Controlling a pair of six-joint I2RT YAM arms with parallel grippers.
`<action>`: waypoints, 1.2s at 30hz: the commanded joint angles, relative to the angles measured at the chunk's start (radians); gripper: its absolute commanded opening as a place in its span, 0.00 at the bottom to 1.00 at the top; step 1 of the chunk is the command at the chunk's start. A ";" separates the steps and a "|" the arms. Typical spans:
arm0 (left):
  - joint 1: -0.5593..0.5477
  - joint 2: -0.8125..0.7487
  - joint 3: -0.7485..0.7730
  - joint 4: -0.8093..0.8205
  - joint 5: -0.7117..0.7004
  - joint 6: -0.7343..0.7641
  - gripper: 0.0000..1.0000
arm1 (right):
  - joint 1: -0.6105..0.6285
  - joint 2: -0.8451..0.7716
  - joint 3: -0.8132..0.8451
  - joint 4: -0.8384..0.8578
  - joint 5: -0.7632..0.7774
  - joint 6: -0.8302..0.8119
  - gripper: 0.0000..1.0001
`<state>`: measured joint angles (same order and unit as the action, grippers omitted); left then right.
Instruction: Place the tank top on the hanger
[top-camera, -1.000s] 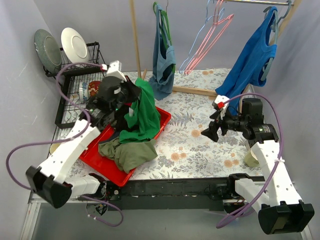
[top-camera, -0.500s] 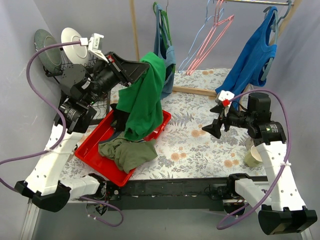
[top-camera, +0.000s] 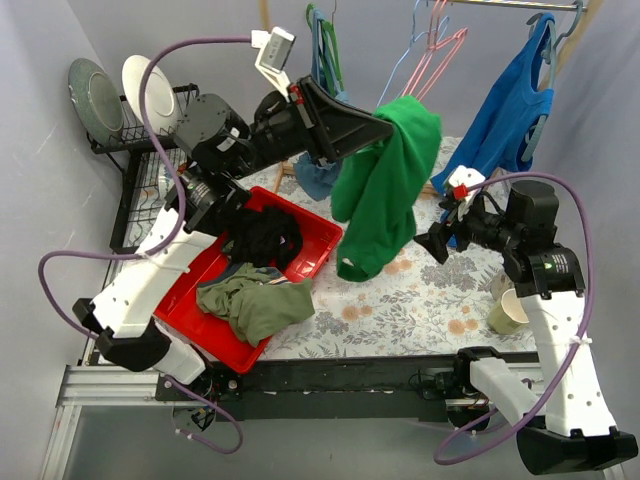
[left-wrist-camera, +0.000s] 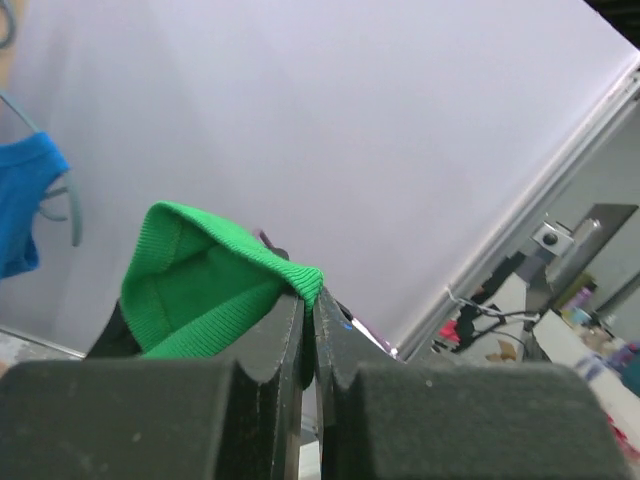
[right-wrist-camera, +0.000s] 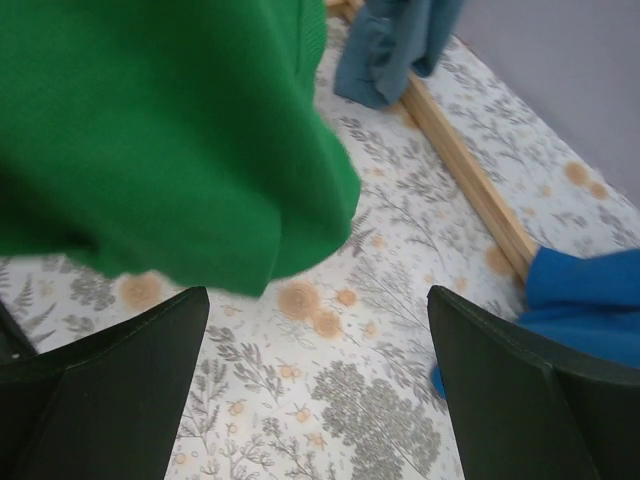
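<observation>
One tank top (top-camera: 385, 190), higher, further right.

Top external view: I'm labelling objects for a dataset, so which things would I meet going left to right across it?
Grey round plate → white round plate → red plastic tray → emerald-green fabric tank top → royal blue hanging top

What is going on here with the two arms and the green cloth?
The left claw is shut on an edge of the tank top and holds it up in the air, to the right of the red tray. The right claw is open and empty, close beside the hanging cloth. The light-blue hanger hangs at the back; the top is not yet on it.
</observation>
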<state>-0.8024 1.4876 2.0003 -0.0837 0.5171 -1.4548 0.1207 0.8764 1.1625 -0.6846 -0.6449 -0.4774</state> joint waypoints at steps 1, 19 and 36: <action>-0.035 -0.003 -0.032 0.064 -0.003 0.010 0.00 | -0.006 -0.054 0.034 0.045 0.229 0.036 0.98; 0.074 -0.210 -0.959 -0.083 -0.560 0.155 0.75 | -0.004 -0.064 -0.297 -0.026 0.140 -0.188 0.99; -0.489 -0.181 -1.028 -0.025 -0.623 0.176 0.74 | -0.070 0.018 -0.412 0.137 0.266 -0.045 0.83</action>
<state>-1.1599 1.2762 1.0691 -0.1814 0.0509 -1.1923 0.1001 0.8936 0.7494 -0.6743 -0.4210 -0.6621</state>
